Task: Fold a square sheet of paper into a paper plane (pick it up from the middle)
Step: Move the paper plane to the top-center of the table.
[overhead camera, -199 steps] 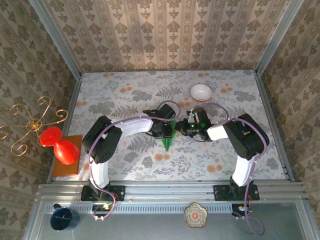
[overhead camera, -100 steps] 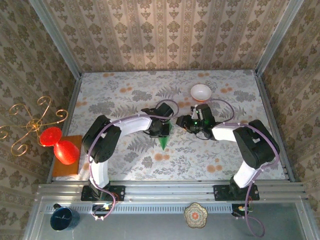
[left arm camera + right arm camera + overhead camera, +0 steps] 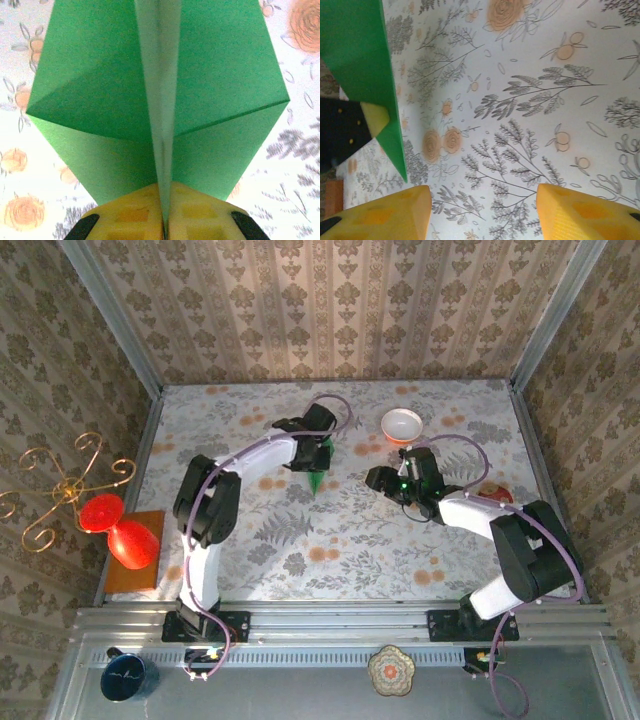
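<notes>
Left wrist, left hand [image 3: 164,200] pinching paper plane [image 3: 100,85]

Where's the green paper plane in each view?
Top external: paper plane sits upper centre, left of the white bowl, held by the left gripper.
Left wrist: it spans the top and middle, centre fold pinched in the yellow jaws at the bottom edge.
Right wrist: upper-left corner, tip pointing down.
Shared landmark: the left gripper clamped on it, over the floral tablecloth.
</notes>
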